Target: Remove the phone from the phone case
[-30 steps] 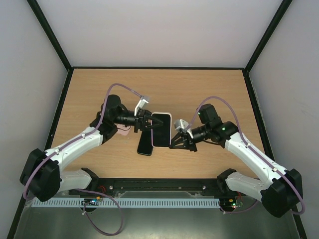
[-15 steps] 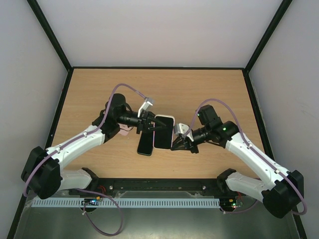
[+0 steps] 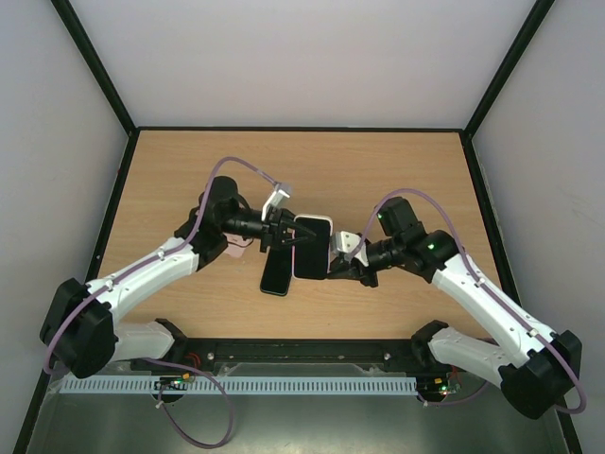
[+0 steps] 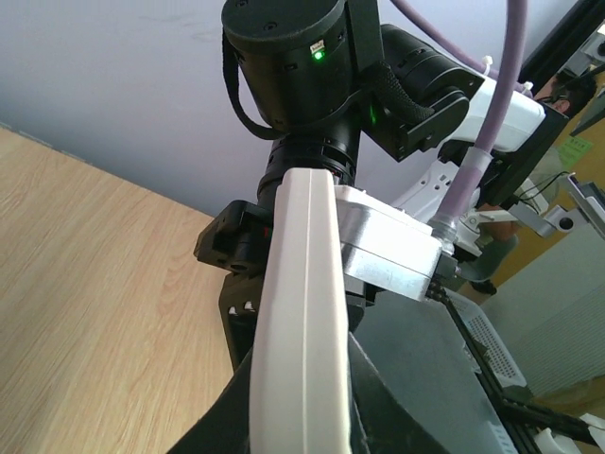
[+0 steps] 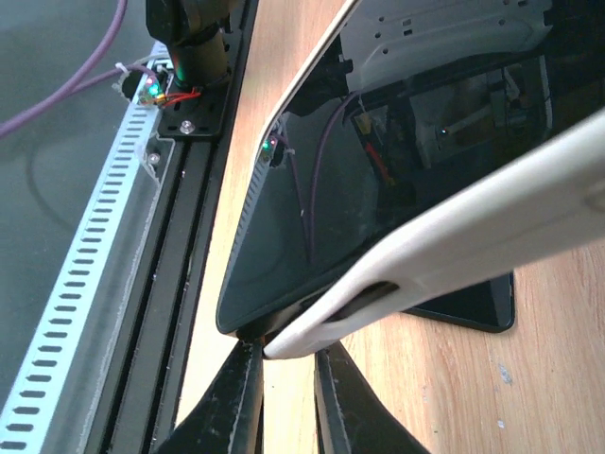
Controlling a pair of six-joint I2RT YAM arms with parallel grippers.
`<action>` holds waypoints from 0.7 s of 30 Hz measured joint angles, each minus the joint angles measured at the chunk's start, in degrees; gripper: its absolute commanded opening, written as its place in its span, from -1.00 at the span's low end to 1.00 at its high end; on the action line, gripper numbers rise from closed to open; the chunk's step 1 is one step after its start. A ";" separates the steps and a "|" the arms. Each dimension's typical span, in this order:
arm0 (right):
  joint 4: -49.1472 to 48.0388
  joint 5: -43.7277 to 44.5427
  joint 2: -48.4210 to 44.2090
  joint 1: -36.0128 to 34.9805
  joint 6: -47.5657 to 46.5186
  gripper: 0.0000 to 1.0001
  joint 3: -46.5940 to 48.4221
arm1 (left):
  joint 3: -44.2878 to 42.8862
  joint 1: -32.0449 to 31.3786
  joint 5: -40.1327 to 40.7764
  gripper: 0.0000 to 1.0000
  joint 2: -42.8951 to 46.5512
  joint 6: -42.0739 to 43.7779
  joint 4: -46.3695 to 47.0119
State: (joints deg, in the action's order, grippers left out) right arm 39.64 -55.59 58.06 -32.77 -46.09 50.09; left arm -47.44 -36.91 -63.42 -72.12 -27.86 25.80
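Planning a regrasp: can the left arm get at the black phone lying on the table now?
Probably not: left gripper is shut on the cased phone, as is the right gripper. The black phone lies well below it.

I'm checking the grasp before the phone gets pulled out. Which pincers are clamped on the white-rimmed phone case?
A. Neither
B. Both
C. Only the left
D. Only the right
B: the left pincer pinches the phone case at its far left edge. The right pincer pinches its near right corner, and each wrist view shows the white rim between that arm's fingers.
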 measured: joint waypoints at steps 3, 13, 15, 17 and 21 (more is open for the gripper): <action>-0.48 -1.09 -0.70 0.02 4.98 -0.73 0.15 | -0.57 0.02 -0.04 -0.95 0.07 -0.07 -0.02; -5.38 0.46 -1.27 0.15 25.35 -0.48 0.22 | -1.36 0.76 0.22 -0.95 1.33 -0.59 0.85; -7.13 0.55 -0.61 0.55 29.29 -0.41 0.39 | -1.31 0.98 0.63 -0.95 1.33 -1.29 2.12; -8.92 0.48 -0.13 1.18 33.07 -0.35 1.01 | -1.27 1.16 1.27 -0.95 1.33 -2.14 3.63; -11.26 0.31 0.07 2.36 38.38 -0.11 2.21 | -1.27 1.33 2.38 -0.95 1.33 -3.48 6.23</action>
State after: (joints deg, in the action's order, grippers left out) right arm 28.38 -55.29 58.13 -30.41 -7.70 52.29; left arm -48.71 -35.57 -61.04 -70.78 -31.33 32.03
